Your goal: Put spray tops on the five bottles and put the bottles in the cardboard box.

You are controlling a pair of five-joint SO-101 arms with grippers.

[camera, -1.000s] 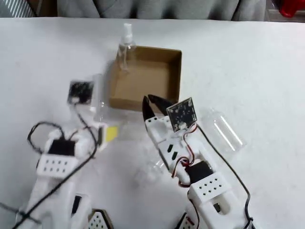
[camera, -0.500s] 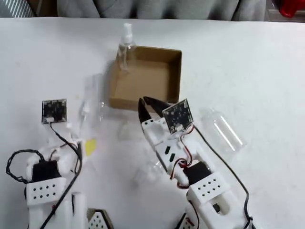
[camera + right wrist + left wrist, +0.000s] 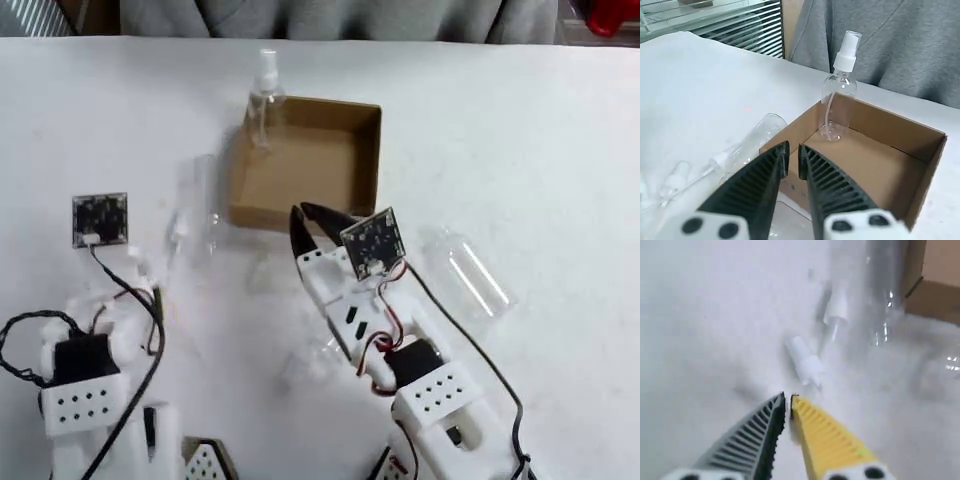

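**Two empty pincers, one bottle in the box**

The cardboard box sits in the middle of the table. A capped bottle stands up in its far corner, with a white spray top on it. A clear bottle lies just beside the box (it is hard to see on the white table). A loose spray top lies near the left pincer, which is pressed closed and holds nothing. The right pincer is by the near wall of the box. It is closed but for a thin gap, and it is empty. A second lying bottle is beside the right arm. A half-hidden bottle peeks out from under that arm.
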